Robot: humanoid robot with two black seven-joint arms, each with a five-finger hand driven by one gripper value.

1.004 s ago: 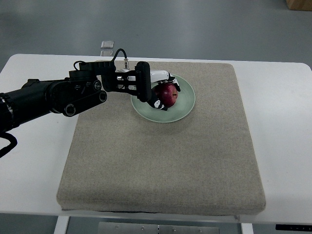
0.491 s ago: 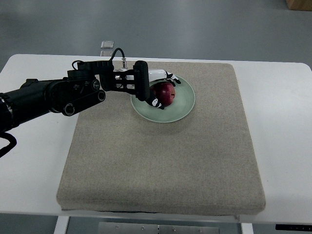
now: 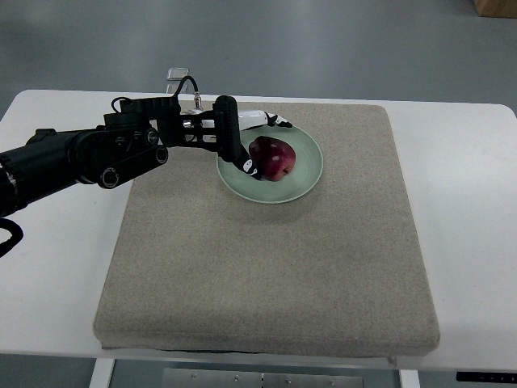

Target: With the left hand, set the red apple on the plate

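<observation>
Mat (image 3: 266,267) bare below plate (image 3: 303,182), left hand (image 3: 242,141) crowding apple (image 3: 273,156)

Left arm (image 3: 81,158) reaches in from left edge; left hand (image 3: 242,141) fingers spread, holding nothing.

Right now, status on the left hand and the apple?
Left hand open, fingers spread beside the dark red apple, no grasp. Apple resting on the pale green round plate. Right hand out of view. Nothing in the way.
</observation>
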